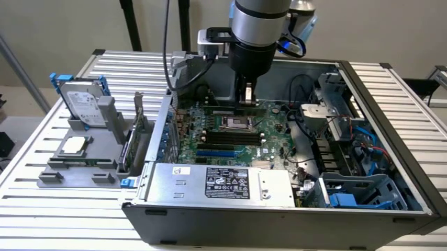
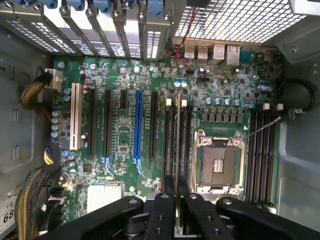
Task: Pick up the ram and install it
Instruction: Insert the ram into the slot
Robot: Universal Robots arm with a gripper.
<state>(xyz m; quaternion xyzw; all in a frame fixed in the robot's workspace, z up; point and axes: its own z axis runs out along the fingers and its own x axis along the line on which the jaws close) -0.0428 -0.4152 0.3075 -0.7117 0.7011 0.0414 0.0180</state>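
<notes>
Ram [image 2: 178, 140] clamped in jaws above motherboard [image 2: 120, 165]; corner label [image 2: 7, 216] reads "68".

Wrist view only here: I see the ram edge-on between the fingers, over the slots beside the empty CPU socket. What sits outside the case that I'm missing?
Observer: A grey parts holder stands on the slatted table, on the exterior view's left of the case; a hard drive stands on edge in it.
Operator: Anything else on that holder?
Observer: A square silver processor chip lies flat on it, nearer the camera than the drive.
Operator: And the arm holding the ram?
Observer: It stands roughly vertical, with the gripper low inside the case, close above the motherboard.
</notes>
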